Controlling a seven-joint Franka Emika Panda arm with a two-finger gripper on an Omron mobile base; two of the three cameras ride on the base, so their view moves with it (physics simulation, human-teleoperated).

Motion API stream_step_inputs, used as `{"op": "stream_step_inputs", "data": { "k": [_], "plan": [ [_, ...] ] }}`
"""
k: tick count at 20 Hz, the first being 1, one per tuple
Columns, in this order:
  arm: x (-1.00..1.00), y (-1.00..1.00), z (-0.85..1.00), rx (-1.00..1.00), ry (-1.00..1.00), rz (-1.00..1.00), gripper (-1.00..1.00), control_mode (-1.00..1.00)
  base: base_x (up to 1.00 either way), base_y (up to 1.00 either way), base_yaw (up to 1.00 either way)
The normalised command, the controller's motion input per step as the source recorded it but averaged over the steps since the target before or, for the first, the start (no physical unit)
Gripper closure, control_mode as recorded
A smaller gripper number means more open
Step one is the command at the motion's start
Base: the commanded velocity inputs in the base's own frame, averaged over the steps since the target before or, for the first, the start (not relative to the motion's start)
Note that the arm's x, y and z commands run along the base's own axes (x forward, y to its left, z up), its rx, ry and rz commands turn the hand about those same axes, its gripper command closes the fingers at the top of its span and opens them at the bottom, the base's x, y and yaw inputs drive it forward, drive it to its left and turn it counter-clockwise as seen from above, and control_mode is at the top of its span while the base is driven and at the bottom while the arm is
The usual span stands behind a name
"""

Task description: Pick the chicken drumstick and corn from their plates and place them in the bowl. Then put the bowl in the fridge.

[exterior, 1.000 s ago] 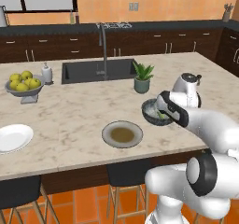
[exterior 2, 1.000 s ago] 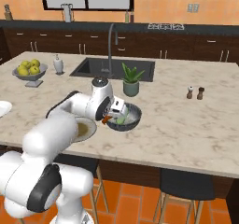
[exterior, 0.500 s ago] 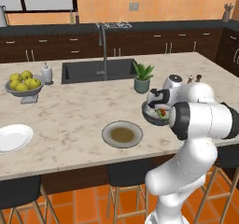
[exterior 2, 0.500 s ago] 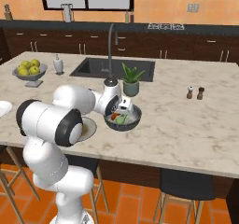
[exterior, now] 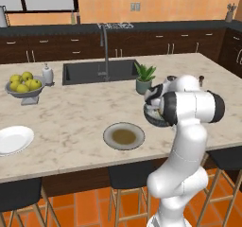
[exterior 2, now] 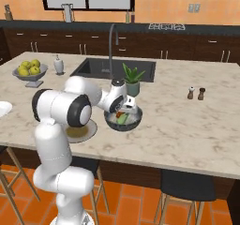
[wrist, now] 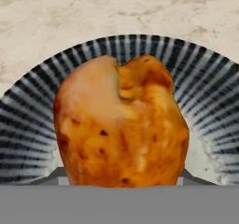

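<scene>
Close-up | drumstick [wrist: 120,122] over bowl [wrist: 210,101] | corn [exterior 2: 123,119] (right base) | pincer probably gripping drumstick

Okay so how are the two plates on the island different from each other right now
The white plate is plain glossy white all over; the grey-rimmed plate has a brownish centre. The white plate sits at the far left edge of the marble island, well away from the arm; the grey-rimmed plate lies near the middle, just left of the ribbed dark bowl. Both are round, flat and hold no food.
</scene>
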Motion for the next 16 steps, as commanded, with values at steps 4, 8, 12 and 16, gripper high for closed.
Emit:
{"op": "stream_step_inputs", "data": {
  "k": [4, 8, 12, 16],
  "plan": [
    [-0.04, 0.00, -0.42, 0.00, 0.02, 0.00, -1.00, -1.00, 0.00, 0.00, 0.00],
    [-0.28, 0.00, -0.02, 0.00, 0.00, 0.00, -1.00, -1.00, 0.00, 0.00, 0.00],
    [-0.44, 0.00, 0.20, 0.00, -0.01, 0.00, -1.00, -1.00, 0.00, 0.00, 0.00],
    [-0.35, -0.04, 0.48, 0.00, -0.02, 0.00, -1.00, -1.00, 0.00, 0.00, 0.00]
  ]
}}
